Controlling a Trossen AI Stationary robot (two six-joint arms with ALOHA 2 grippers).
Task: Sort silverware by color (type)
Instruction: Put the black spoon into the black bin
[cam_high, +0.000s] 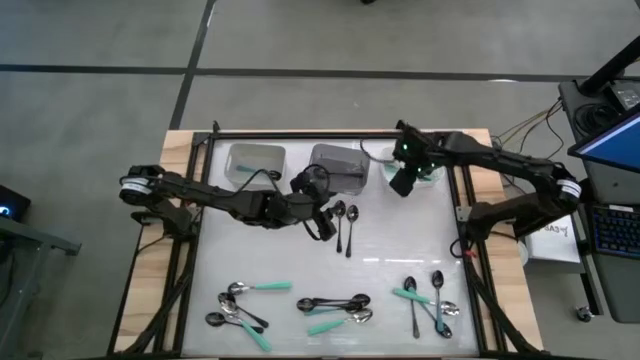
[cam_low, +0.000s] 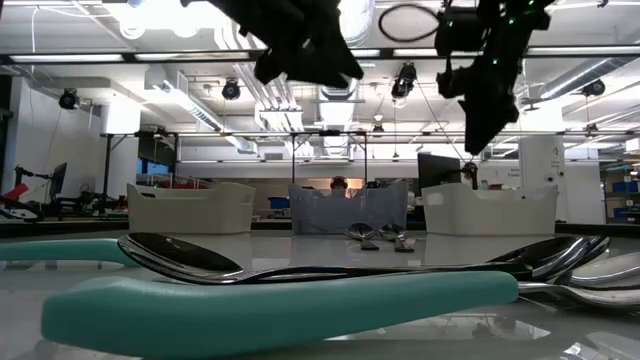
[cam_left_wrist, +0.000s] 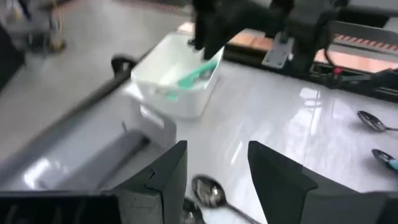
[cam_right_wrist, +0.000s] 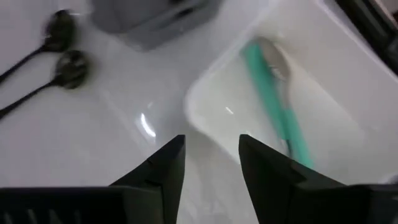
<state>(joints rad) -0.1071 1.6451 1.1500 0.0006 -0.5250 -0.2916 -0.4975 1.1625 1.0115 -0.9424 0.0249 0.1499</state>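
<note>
A: Near edge of the table (cam_high: 400, 250) first. What lies there?

B: Three loose groups of spoons. Left group (cam_high: 238, 308): silver bowls, black ones, teal handles crossing. Middle group (cam_high: 335, 308): black spoons lying across, two teal-handled ones under them. Right group (cam_high: 428, 298): teal handles and dark spoons, partly overlapping. In the low view a teal handle (cam_low: 280, 305) and a black spoon (cam_low: 330, 265) fill the foreground.

A: Mid-table?

B: Two black spoons (cam_high: 346, 222) lie side by side, bowls toward the bins, just beside the left gripper (cam_high: 325, 222). The left wrist view shows its fingers (cam_left_wrist: 166, 177) apart with nothing between them, a spoon bowl (cam_left_wrist: 208, 190) on the table below the gap. Open, empty.

A: Far side?

B: Three bins in a row. The left white bin (cam_high: 256, 160); something teal-handled in it, exactly what or how many I cannot tell. The grey bin (cam_high: 338, 165) sits in the middle, next to the left arm's wrist. The right white bin (cam_right_wrist: 292, 118) holds two teal-handled spoons (cam_right_wrist: 273, 106) with silver bowls, lying lengthwise on the bottom.

A: Right gripper?

B: The right gripper (cam_high: 403, 180) hangs above the near edge of that right bin. Its fingers (cam_right_wrist: 168, 168) are spread, nothing held. The spoons in the bin lie clear of them.
</note>
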